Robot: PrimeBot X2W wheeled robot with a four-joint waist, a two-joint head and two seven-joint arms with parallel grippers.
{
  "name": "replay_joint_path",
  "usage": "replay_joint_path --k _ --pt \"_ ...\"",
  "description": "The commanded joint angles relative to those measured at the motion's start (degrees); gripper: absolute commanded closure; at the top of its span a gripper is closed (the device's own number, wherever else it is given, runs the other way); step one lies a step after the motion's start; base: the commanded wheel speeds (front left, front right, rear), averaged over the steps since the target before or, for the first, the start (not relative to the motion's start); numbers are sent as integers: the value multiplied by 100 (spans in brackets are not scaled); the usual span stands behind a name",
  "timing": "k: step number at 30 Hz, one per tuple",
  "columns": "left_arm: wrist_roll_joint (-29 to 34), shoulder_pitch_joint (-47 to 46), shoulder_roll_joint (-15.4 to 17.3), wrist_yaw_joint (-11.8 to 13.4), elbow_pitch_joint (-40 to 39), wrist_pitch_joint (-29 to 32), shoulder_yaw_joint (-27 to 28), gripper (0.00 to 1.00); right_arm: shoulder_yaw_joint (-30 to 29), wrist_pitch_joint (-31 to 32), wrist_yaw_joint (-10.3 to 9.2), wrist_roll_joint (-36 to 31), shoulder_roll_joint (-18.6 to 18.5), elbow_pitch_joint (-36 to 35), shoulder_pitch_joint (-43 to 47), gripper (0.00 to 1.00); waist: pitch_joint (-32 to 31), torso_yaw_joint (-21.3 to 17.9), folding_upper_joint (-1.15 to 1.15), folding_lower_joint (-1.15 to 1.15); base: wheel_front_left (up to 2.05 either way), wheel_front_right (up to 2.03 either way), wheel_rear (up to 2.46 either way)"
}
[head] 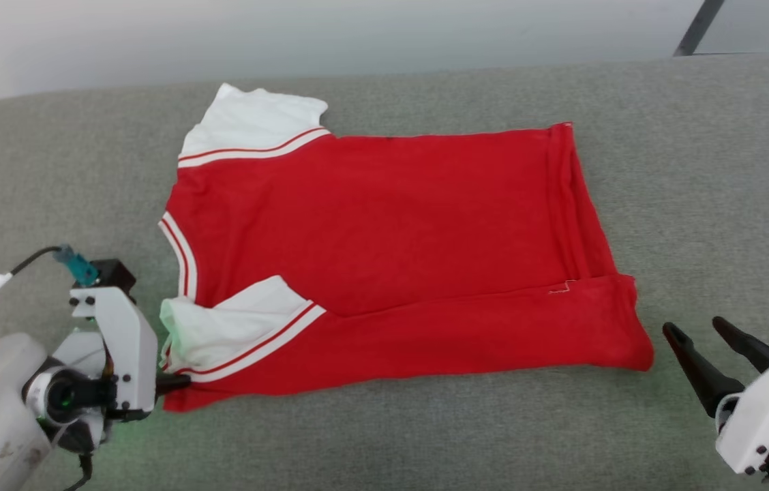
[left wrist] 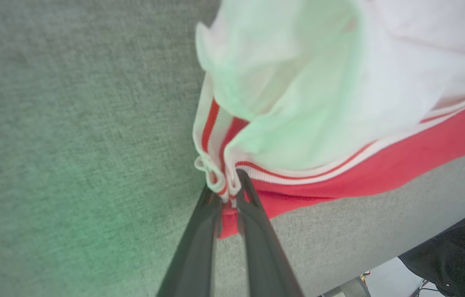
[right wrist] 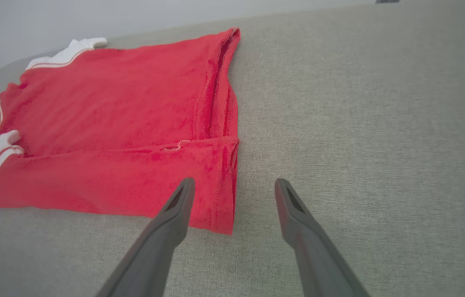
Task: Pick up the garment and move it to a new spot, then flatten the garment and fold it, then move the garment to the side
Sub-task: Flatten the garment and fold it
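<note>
The garment (head: 384, 225) lies spread on the grey fabric-covered counter (head: 698, 170), across the middle of the head view, its neckline toward the picture's left and its hem toward the right. One white sleeve (head: 248, 126) sticks out at the upper left. The other sleeve (head: 228, 334) lies folded in over the red body at the lower left, and a red band along the bottom edge is turned up over the rest.

The left claw (head: 176, 382), at the lower left, is closed on the garment's near corner. In the left wrist view its two dark fingers (left wrist: 253, 214) pinch the red-and-white striped trim (left wrist: 216, 181) just below the sleeve.

The right claw (head: 692, 326) stands at the lower right with its jaws spread wide and nothing between them. It is near the hem corner (right wrist: 220, 214) but clear of the cloth.
</note>
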Motion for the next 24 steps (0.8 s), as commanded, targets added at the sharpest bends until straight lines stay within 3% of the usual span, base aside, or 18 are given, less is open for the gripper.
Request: replay_joint_path --k 1,9,16,18,24 --pt "100 -24 -202 44 95 -130 -35 100 42 150 -3 74 -33 80 -143 0 62 75 0 0 0 0 0" --pt "220 -281 -517 -32 105 -196 -46 100 238 1016 -3 -81 -100 888 -631 0 222 373 0 0 0 0 0" --pt "283 -432 -642 -101 217 -257 -17 100 520 1309 -3 -259 -86 1642 -1044 0 347 513 0 0 0 0 0" --pt "289 -457 -664 -125 262 -275 -9 100 670 1361 -2 -275 -112 1823 -1137 100 372 530 0 0 0 0 0" --pt "214 -428 -662 -200 368 -318 40 100 801 1339 -3 -181 -229 2041 -1331 100 388 538 0 0 0 0 0"
